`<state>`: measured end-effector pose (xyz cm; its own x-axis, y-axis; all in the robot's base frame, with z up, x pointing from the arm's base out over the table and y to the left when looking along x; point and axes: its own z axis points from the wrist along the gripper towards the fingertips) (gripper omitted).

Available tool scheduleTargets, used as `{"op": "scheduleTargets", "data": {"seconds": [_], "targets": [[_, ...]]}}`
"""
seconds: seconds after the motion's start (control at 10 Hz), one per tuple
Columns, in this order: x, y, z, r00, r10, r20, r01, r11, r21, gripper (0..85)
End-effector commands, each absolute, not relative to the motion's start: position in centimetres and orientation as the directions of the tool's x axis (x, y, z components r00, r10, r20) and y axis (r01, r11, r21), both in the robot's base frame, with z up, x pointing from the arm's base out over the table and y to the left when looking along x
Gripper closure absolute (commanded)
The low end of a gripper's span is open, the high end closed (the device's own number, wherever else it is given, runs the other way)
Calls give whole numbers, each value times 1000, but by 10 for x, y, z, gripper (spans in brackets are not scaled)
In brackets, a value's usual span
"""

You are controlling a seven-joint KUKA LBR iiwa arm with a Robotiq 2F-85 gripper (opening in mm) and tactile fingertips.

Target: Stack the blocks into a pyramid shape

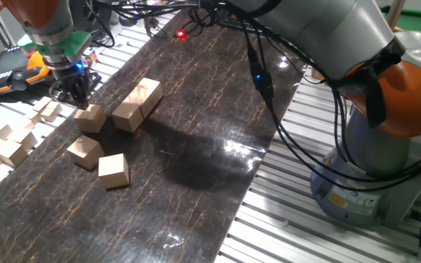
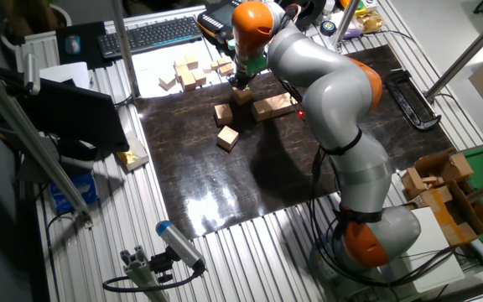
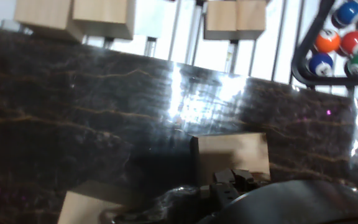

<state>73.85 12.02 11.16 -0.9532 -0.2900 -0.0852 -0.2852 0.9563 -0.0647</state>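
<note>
One fixed view: the tool [image 1: 75, 91] was seen just above a block [image 1: 90, 117] on the dark mat [image 1: 196, 139]; its spread could not be told. Two joined blocks [image 1: 137, 104] lay beside that block, two more [image 1: 99, 161] nearer the camera.

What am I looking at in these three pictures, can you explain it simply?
It is a grey and orange robot arm bolted to a table. Two pictures come from cameras fixed at different sides of the table; the third comes from a camera on the arm's hand, looking along its fingers. On the dark mat lie tan wooden blocks: two side by side, and three loose ones nearby. The fingers hover right above one loose block, and nothing looks lifted. They are shut. Off the mat sits a pile of smaller pale wooden pieces.
</note>
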Motion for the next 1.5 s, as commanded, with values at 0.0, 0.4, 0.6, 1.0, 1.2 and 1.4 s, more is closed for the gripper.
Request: {"op": "scheduleTargets", "data": {"seconds": [0.0, 0.4, 0.6, 1.0, 1.2, 1.4], "targets": [[739, 119, 110, -935, -343, -88, -338, 939, -61, 690], [738, 119, 110, -951, -284, -123, -276, 958, -78, 117], [739, 119, 108, -957, -261, -124, -253, 964, -77, 0], [741, 119, 96, -962, -257, -98, -251, 966, -68, 0], [743, 119, 86, -960, -261, -99, -255, 964, -72, 0], [745, 119, 78, -961, -259, -94, -254, 965, -67, 0]]}}
